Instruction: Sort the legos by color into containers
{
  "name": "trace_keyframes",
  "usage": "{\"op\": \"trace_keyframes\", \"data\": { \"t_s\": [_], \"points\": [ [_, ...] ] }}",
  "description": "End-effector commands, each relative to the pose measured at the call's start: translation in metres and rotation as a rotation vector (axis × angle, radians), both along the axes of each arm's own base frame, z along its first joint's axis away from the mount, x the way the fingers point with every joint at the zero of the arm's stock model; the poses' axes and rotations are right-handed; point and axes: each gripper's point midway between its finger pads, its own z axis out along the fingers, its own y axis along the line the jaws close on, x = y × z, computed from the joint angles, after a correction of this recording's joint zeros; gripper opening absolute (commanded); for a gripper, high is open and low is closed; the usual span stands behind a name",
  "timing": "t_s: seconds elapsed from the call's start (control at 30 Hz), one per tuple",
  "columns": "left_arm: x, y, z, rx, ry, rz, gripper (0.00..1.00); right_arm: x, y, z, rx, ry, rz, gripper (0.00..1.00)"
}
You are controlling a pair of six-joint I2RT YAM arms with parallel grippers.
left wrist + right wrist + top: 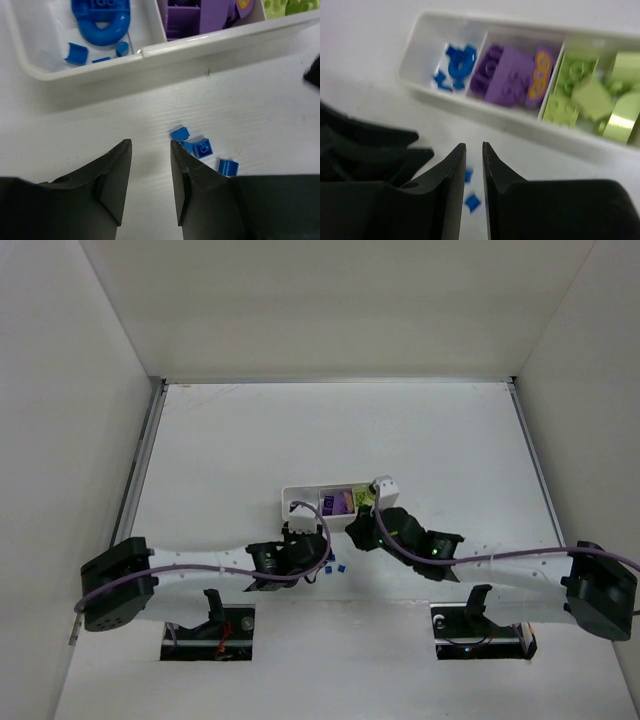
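Observation:
The white three-compartment tray [290,502] lies mid-table. In the left wrist view its left compartment [30,45] holds the large rounded blue piece [102,20] and a few tiny blue bricks [77,52]. The middle one holds the purple-and-orange piece [512,75], the right one yellow-green pieces [590,95]. Loose tiny blue bricks [202,148] lie on the table before the tray, also in the top view [335,567]. My left gripper [150,145] is open and empty, its right finger beside these bricks. My right gripper [473,146] hovers above them, narrowly open and empty.
My two arms meet close together just in front of the tray; the left arm's dark wrist [365,150] sits right beside the right gripper. White walls enclose the table on the left, back and right.

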Motion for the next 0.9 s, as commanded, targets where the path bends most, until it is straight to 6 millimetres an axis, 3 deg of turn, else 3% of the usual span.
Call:
{"op": "trace_keyframes", "data": {
  "t_s": [0.0, 0.17, 0.27, 0.87],
  "points": [
    [0.009, -0.033, 0.017, -0.085, -0.034, 0.020, 0.35, -0.032, -0.013, -0.020, -0.020, 0.057, 0.012, 0.27],
    [0.010, -0.045, 0.007, -0.090, -0.019, 0.011, 0.35, -0.079, -0.009, -0.047, -0.091, 0.128, 0.135, 0.37],
    [0.010, -0.045, -0.001, -0.074, 0.002, 0.012, 0.35, -0.095, -0.003, -0.061, -0.142, 0.148, 0.194, 0.42],
    [0.008, -0.048, -0.028, 0.012, 0.044, 0.026, 0.29, -0.101, -0.004, -0.060, -0.106, 0.139, 0.194, 0.44]
  ]
}}
